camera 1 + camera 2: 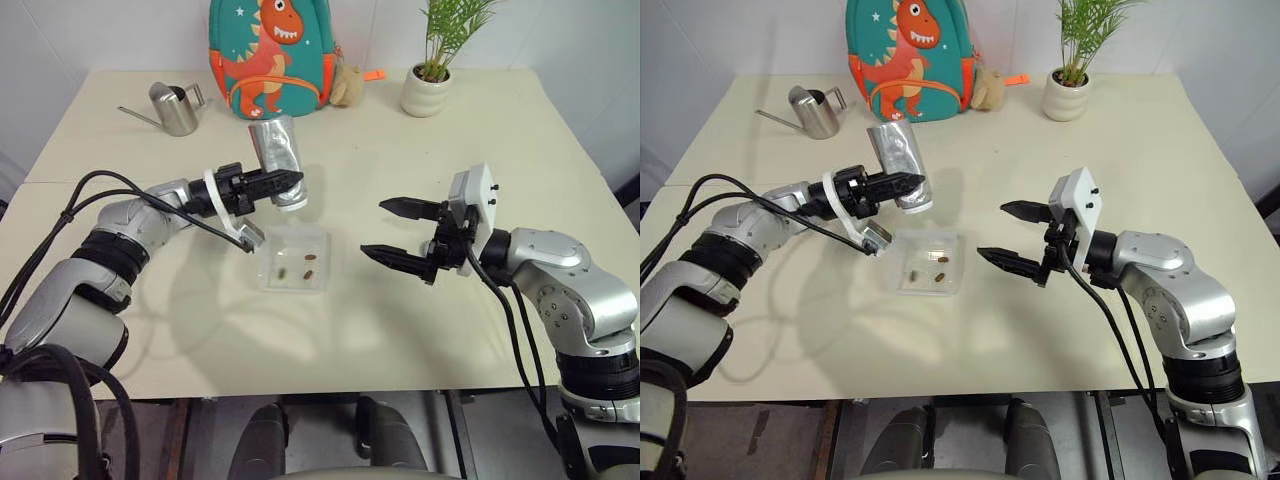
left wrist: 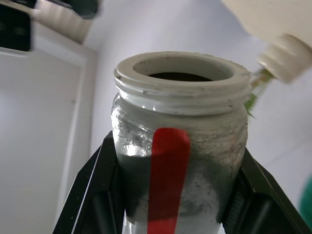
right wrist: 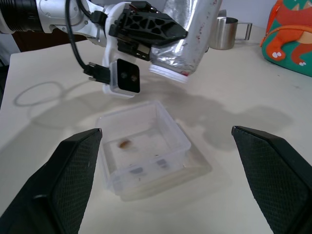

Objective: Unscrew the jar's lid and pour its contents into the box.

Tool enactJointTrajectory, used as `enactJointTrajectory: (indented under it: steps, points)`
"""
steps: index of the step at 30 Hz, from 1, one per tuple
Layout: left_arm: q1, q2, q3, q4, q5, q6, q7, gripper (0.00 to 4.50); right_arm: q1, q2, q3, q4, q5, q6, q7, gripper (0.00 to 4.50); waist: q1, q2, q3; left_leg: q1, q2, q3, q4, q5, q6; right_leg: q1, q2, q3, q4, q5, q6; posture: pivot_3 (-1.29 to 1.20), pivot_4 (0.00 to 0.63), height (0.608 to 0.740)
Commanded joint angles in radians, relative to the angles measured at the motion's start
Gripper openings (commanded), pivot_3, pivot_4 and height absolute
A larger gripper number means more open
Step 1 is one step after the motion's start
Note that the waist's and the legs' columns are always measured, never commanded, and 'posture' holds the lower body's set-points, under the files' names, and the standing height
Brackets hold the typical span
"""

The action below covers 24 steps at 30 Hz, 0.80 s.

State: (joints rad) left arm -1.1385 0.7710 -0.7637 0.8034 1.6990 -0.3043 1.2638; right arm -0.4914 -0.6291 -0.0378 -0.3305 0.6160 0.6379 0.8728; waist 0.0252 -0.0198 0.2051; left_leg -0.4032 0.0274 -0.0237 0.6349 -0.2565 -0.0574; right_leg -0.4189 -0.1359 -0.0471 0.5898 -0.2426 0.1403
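My left gripper (image 1: 288, 183) is shut on the jar (image 1: 276, 148), a silver jar with a red stripe (image 2: 167, 180). The jar is tipped over, its open mouth pointing down just above the back edge of the box (image 1: 322, 281). A few brown pellets, the contents (image 1: 308, 269), lie on the box's floor. In the left wrist view the threaded mouth is bare, and the inside looks dark. My right gripper (image 1: 396, 233) hovers open just right of the box, nothing between its fingers (image 3: 73, 170). The lid is on the table, partly hidden beneath my right gripper.
At the back of the table stand a steel watering can (image 1: 176, 108), a dinosaur backpack (image 1: 270, 55) with a small plush toy (image 1: 347, 86) beside it, and a potted plant (image 1: 428, 88). The table's near edge runs well below the box.
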Motion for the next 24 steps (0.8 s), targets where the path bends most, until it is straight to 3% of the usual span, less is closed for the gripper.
enactJointTrajectory:
  steps: [1, 4, 6, 9, 11, 13, 17, 19, 24]
  points:
    - [-0.029, 0.013, -0.006, 0.009, -0.058, -0.023, 0.035, 1.96, 0.006, 0.003, -0.006, -0.04, 0.014, -0.006, -0.004, 4.48, 0.0, 0.0, 0.0, 0.0, 0.0, 0.0, 0.0, 0.0, 0.0, 0.0, 0.0, 0.0, 0.0, 0.0, 0.0, 0.0, 0.15, 0.74]
    - [-0.019, 0.049, 0.001, -0.033, -0.147, -0.183, 0.014, 1.96, 0.013, 0.004, -0.006, -0.04, 0.012, -0.009, -0.004, 4.48, 0.0, 0.0, 0.0, 0.0, 0.0, 0.001, 0.0, 0.0, 0.0, -0.001, 0.0, 0.0, 0.0, 0.0, 0.0, 0.0, 0.15, 0.74]
    - [-0.009, 0.08, 0.039, -0.036, -0.292, -0.375, -0.108, 1.96, 0.019, 0.002, -0.006, -0.04, 0.012, -0.01, 0.001, 4.48, -0.001, 0.0, 0.0, -0.001, 0.0, 0.001, 0.0, 0.001, -0.002, -0.001, 0.0, 0.001, 0.0, 0.0, 0.0, 0.0, 0.15, 0.74]
    - [0.028, 0.094, 0.141, 0.083, -0.693, -0.684, -0.515, 1.96, 0.036, -0.007, -0.007, -0.041, 0.013, -0.011, 0.014, 4.48, -0.002, -0.001, 0.0, 0.0, 0.001, 0.003, 0.0, 0.001, -0.003, -0.002, 0.0, 0.001, 0.0, 0.0, 0.0, 0.0, 0.15, 0.74]
    - [0.091, 0.091, 0.204, 0.141, -1.034, -0.779, -0.844, 1.96, 0.049, -0.014, -0.008, -0.043, 0.016, -0.011, 0.026, 4.48, -0.003, 0.0, -0.001, 0.0, 0.001, 0.004, 0.0, 0.001, -0.003, -0.002, 0.0, 0.001, 0.0, 0.0, -0.001, 0.0, 0.15, 0.74]
    - [0.218, 0.096, 0.289, 0.046, -1.423, -0.653, -1.222, 1.96, 0.063, -0.021, -0.011, -0.054, 0.022, -0.006, 0.038, 4.48, -0.009, 0.0, -0.001, 0.001, 0.002, 0.006, 0.001, 0.001, -0.003, -0.002, 0.0, 0.003, 0.0, 0.0, -0.001, 0.0, 0.15, 0.74]
    - [0.43, 0.108, 0.488, -0.223, -1.887, -0.285, -1.601, 1.96, 0.093, -0.04, -0.003, -0.08, 0.024, -0.003, 0.061, 4.48, -0.025, -0.001, 0.0, 0.0, 0.003, 0.007, 0.002, 0.001, -0.003, -0.002, 0.0, 0.004, 0.001, 0.001, -0.001, 0.0, 0.15, 0.74]
    - [0.516, 0.107, 0.596, -0.321, -2.022, -0.071, -1.659, 1.96, 0.102, -0.043, 0.005, -0.091, 0.017, -0.009, 0.066, 4.48, -0.025, -0.001, 0.0, 0.0, 0.003, 0.006, 0.003, -0.001, 0.0, -0.002, 0.001, 0.005, 0.002, 0.001, -0.001, 0.0, 0.15, 0.74]
    - [0.658, 0.061, 0.851, -0.446, -2.179, 0.208, -1.61, 1.96, 0.133, -0.056, 0.031, -0.127, -0.015, -0.028, 0.07, 4.48, -0.027, -0.001, -0.001, 0.002, 0.003, 0.006, 0.011, -0.001, 0.002, -0.001, 0.002, 0.007, 0.007, 0.001, -0.001, 0.0, 0.15, 0.74]
